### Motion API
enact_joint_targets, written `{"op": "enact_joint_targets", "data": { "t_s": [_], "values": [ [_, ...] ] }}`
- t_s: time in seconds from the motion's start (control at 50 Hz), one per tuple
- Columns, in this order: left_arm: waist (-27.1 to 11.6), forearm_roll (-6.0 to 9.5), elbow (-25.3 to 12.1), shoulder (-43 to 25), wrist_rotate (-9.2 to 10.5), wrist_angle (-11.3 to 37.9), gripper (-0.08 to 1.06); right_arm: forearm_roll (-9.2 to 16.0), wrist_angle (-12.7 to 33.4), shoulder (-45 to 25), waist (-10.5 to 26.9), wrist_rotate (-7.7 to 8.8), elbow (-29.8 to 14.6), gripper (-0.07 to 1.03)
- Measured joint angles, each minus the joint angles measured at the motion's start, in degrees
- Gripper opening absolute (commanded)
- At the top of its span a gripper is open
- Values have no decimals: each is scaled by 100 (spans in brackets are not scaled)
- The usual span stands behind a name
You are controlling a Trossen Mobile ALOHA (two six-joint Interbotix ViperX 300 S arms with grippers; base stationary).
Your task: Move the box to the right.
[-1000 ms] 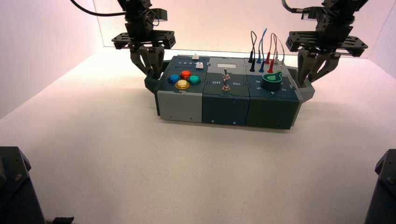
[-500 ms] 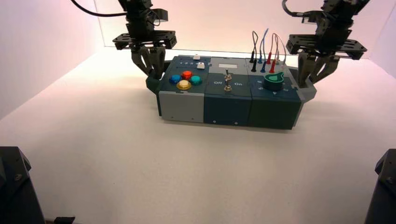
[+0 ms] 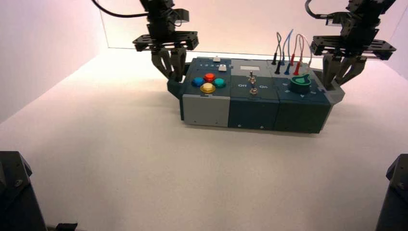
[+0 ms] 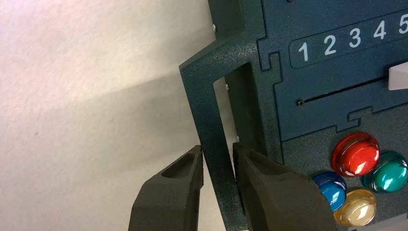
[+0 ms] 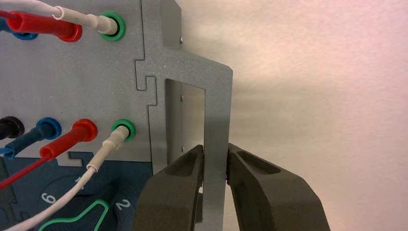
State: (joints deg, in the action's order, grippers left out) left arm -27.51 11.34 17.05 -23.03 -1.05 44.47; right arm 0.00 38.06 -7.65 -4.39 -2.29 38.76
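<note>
the left gripper (image 4: 217,148) clasps the dark handle (image 4: 209,120) running between its fingers; the right gripper (image 5: 215,148) clasps the grey handle (image 5: 216,120), the box (image 3: 253,96) between both.

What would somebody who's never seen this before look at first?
Probably the four shiny buttons on the left part of the box's top: red, blue, green and yellow. Next, maybe the colourful wires looping up at the back right, behind the big green knob. Then the two dark robot arms, with the left jaws around the dark end handle and the right jaws around the grey one.
</note>
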Motion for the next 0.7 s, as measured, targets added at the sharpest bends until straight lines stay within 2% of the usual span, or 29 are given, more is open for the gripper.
{"op": "enact_joint_targets", "data": {
  "t_s": [0.12,0.26,0.42,0.56,0.7],
  "values": [
    [-167,26,-290,-176,53,88,-3,-114,105,-35,-246,79,-88,4],
    [-299,70,-439,-255,53,105,-3,-193,123,-35,-439,132,-97,4],
    [-519,114,-650,-378,53,193,-3,-422,123,-35,-668,158,-97,4],
    [-589,132,-791,-457,79,272,-3,-545,123,-35,-729,158,-97,5],
    [-615,123,-905,-510,88,360,-3,-562,123,-35,-756,149,-97,6]
  ]
}}
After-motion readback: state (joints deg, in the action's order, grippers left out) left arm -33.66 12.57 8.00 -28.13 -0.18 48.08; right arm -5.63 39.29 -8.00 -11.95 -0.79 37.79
